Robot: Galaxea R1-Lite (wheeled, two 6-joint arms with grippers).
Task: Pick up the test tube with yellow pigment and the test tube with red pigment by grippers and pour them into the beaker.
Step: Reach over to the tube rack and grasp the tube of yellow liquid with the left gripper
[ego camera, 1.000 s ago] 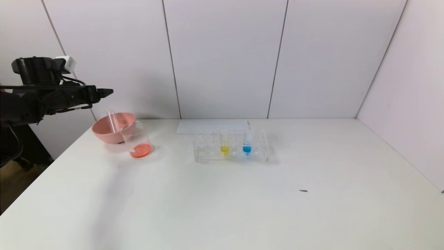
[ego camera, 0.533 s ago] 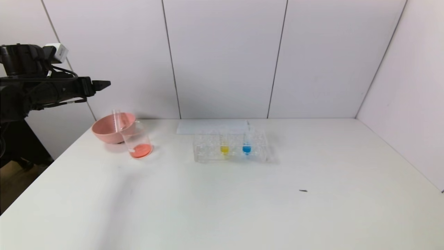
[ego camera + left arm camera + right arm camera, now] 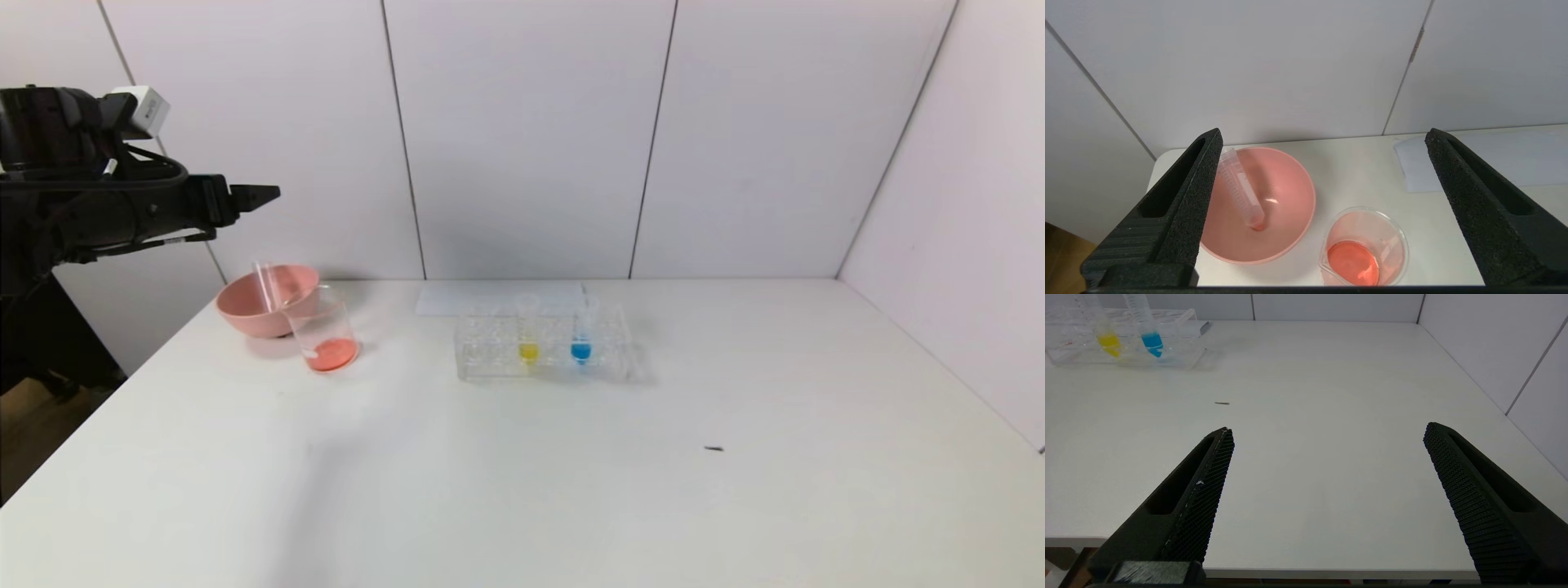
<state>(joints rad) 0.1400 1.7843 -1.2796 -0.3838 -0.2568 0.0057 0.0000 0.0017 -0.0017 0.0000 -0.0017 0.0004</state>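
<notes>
Beaker (image 3: 1365, 249) holds red liquid beside pink bowl (image 3: 1290, 228), where the emptied tube (image 3: 1241, 188) leans. Left gripper (image 3: 1323, 143) hovers above, jaws wide, empty. Right gripper (image 3: 1327, 433) wide open, holding nothing, at the table's (image 3: 1310, 416) near edge.

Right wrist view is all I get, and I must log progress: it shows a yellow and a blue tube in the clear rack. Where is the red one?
Observer: The slim clear tube with a red trace leans, nearly empty, inside the pink round bowl.
Operator: Was it poured?
Observer: The short clear glass beaker beside that bowl holds red-orange liquid.
Operator: Which arm is near?
Observer: The black left gripper hovers open above both, holding nothing.
</notes>
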